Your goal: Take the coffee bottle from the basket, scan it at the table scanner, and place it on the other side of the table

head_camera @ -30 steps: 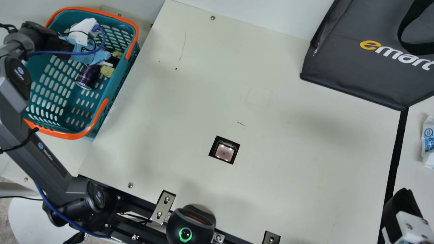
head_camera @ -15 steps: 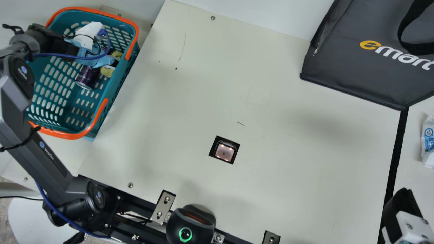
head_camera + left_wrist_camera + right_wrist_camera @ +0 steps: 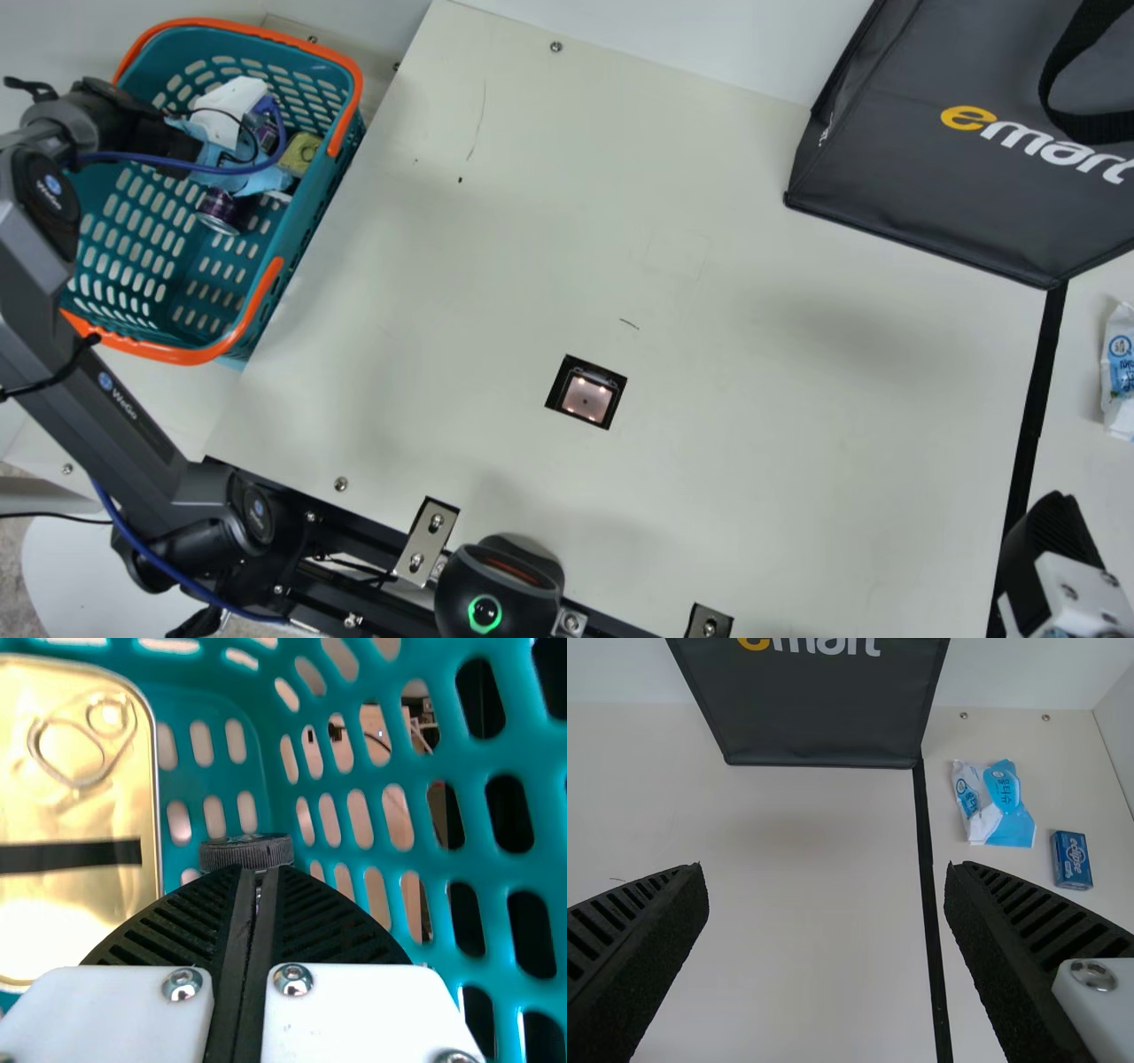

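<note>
My left gripper (image 3: 229, 113) is inside the teal basket (image 3: 190, 306) in the main view, its fingertips hidden. In the left wrist view the left gripper's (image 3: 260, 875) two fingers are pressed together. Just past their tips is a black ribbed cap (image 3: 248, 851), perhaps the coffee bottle's; what lies under it is hidden. A purple can (image 3: 218, 211) lies in the basket beside the gripper. The scanner window (image 3: 586, 398) is set in the table. At the main view's lower right stands my right gripper (image 3: 1054, 549); in the right wrist view the right gripper (image 3: 824, 877) is open, holding nothing.
A gold-coloured tin (image 3: 80, 806) lies near the cap in the basket. A dark bag (image 3: 939, 195) stands at the table's back right. Beyond the black strip are a blue-and-white packet (image 3: 994, 804) and a small blue box (image 3: 1071, 859). A black device (image 3: 499, 589) sits at the front edge.
Inside the basket my left gripper first shifted right, then towards the main view's bottom and slightly left, uncovering more of the tin and covering part of the can. The right gripper stayed still.
</note>
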{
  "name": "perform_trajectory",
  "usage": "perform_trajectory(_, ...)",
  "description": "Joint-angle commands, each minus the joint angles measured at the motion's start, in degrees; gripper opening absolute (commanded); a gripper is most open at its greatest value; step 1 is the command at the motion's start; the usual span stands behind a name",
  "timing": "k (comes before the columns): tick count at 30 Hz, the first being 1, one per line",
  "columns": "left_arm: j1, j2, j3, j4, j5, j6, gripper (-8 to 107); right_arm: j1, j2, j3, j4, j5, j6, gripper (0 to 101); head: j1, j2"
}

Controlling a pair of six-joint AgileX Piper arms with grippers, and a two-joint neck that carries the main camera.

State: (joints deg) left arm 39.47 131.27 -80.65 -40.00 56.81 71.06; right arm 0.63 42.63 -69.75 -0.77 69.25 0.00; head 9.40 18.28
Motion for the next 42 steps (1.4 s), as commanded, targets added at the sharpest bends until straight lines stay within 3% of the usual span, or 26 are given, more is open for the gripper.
perform_trajectory(1,0.36,-0.28,0.67,0.5,0.18,0.36,-8,0.0,0.0,0.0,0.0,0.0,0.0,95,-1.48,0.14)
perform_trajectory(18,5.18,-4.59,7.33,5.27,1.23,4.06,-8,0.0,0.0,0.0,0.0,0.0,0.0,95,-1.48,0.14)
perform_trajectory(25,6.27,-7.08,9.48,4.8,-1.24,2.18,-7,0.0,0.0,0.0,0.0,0.0,0.0,95,-1.48,0.14)
perform_trajectory(35,4.79,-10.63,11.96,2.9,-6.67,-2.68,26,0.0,0.0,0.0,0.0,0.0,0.0,95,-1.48,0.14)
perform_trajectory(42,4.76,-9.64,10.93,2.96,-6.57,-5.75,50,0.0,0.0,0.0,0.0,0.0,0.0,95,-1.48,0.14)
